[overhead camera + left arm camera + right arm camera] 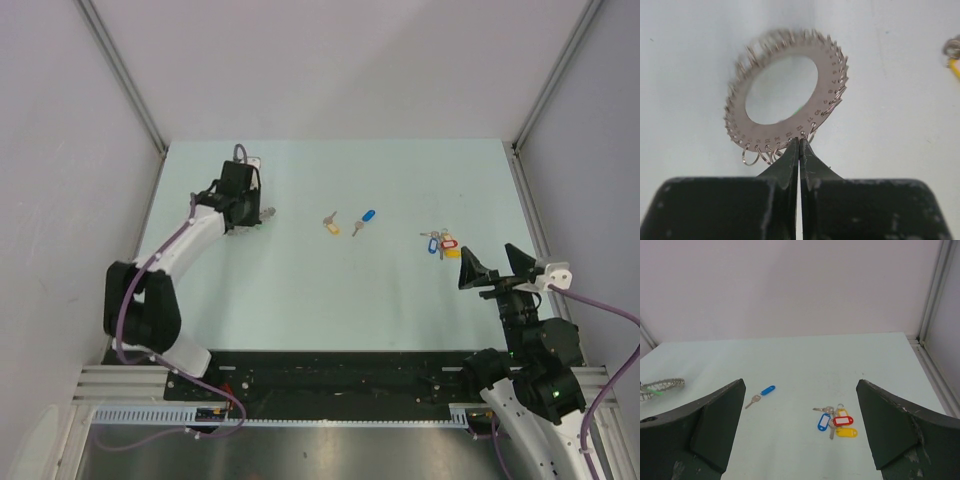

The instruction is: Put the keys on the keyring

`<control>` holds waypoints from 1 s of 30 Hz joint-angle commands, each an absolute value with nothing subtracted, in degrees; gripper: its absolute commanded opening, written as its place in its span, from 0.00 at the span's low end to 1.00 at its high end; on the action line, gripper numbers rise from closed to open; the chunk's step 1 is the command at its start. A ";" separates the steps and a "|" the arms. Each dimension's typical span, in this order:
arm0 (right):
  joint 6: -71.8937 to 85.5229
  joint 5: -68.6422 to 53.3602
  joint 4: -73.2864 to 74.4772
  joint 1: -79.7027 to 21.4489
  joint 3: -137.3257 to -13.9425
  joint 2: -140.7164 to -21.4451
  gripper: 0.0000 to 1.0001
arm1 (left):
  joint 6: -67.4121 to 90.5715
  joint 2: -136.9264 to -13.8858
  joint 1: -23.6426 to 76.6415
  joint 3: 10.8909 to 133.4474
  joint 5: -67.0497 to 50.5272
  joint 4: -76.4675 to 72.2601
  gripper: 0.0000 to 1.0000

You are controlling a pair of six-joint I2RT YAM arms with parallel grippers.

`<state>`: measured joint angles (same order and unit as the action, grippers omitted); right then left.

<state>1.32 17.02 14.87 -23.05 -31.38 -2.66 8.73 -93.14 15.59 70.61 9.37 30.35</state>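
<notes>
The keyring [790,125] is a flat metal ring with numbered holes, fringed with small wire loops. It stands tilted up in the left wrist view, and my left gripper [800,142] is shut on its lower rim. From above, that gripper [250,215] is at the table's far left with the keyring [266,213] poking out beside it. A yellow-tag key [331,223] and a blue-tag key [362,220] lie apart mid-table. A bunch of keys [440,244] with blue, red and yellow tags lies right of them. My right gripper [493,265] is open, just near and right of the bunch [836,421].
Grey walls close in the table on three sides, with metal rails [535,210] along the side edges. The right wrist view shows the keyring [662,385] far left with a green tag [657,392] beside it, and the blue-tag key [762,394].
</notes>
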 commanded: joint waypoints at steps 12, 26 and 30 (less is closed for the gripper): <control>6.41 -9.12 14.41 -22.85 -39.11 -20.20 1.00 | -9.56 -64.26 21.17 55.39 3.70 14.35 0.00; 11.43 -33.05 -5.33 -29.78 -42.19 -50.08 1.00 | -3.17 -51.33 22.94 42.98 -23.90 -7.90 0.00; 9.41 -31.29 -11.68 -34.89 -42.45 -56.15 0.99 | 1.47 -51.59 24.16 40.62 -27.33 -12.82 0.00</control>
